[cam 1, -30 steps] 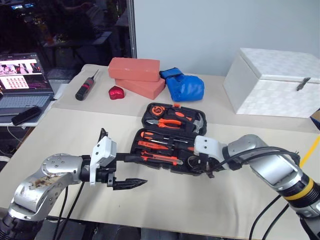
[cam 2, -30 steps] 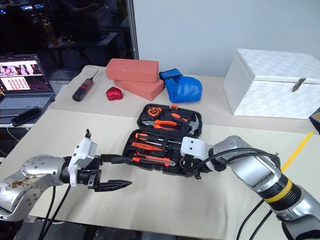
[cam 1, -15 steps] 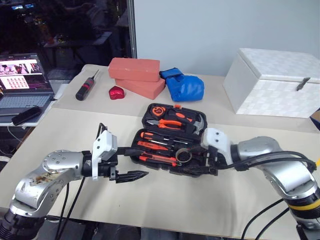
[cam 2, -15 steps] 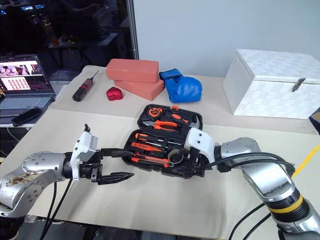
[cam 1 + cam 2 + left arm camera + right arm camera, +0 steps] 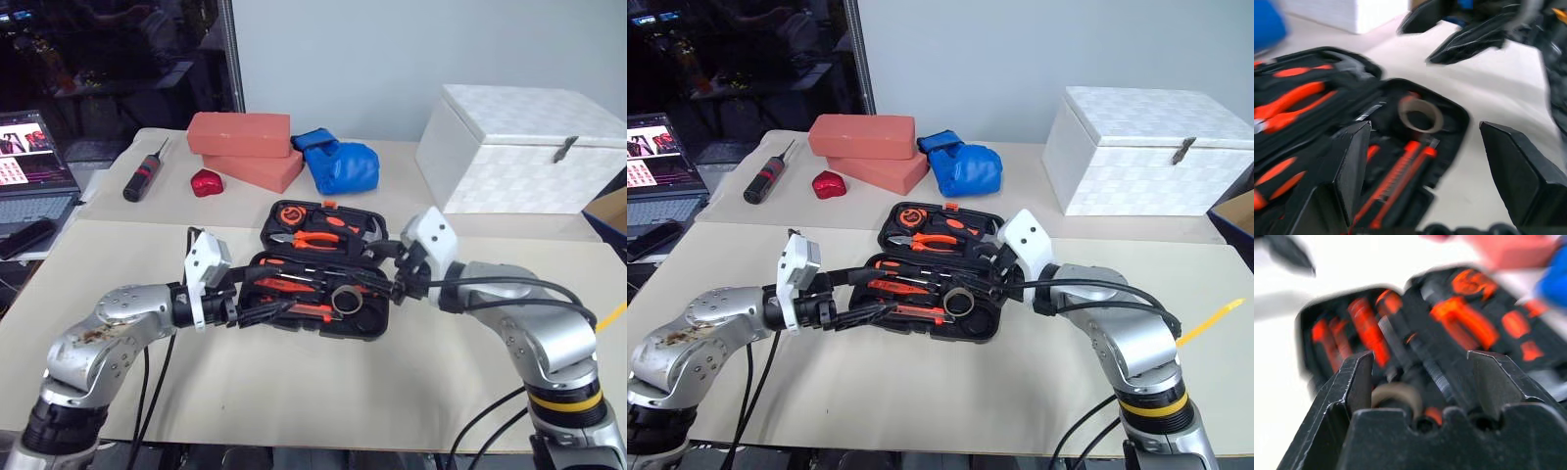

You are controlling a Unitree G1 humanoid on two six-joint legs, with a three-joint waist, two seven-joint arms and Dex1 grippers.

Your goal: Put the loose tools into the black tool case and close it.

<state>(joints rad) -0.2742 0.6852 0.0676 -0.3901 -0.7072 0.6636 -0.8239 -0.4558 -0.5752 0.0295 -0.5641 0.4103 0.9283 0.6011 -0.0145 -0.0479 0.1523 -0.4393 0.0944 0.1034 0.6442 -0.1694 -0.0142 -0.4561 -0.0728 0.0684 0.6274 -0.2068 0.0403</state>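
1. Black tool case [image 5: 323,284] is lying open near the middle of the table [image 5: 294,392], its lid half towards the far edge and its tray half towards the near edge.
2. Orange-and-black screwdrivers [image 5: 294,286] and the utility knife [image 5: 1396,183] are sitting in the tray's recesses, and the grey-tan tape ring [image 5: 344,300] is resting in the tray's right end.
3. I am holding my left gripper [image 5: 257,304] at the tray's left end, my fingers standing wide apart with nothing between them; in my left wrist view one finger [image 5: 1354,161] is lying over the tray and the other is over bare table beside the case.
4. I am holding my right gripper [image 5: 384,274] over the case's right end, just beside the tape ring, my fingers parted and gripping nothing.
5. Pliers [image 5: 315,237] are sitting in the lid half.
6. Near the far edge, two red bricks [image 5: 240,147], a blue glove [image 5: 338,164] and a white box [image 5: 514,147] are standing well apart from the case.
7. A black-and-red screwdriver [image 5: 140,173] is lying towards the far left corner.
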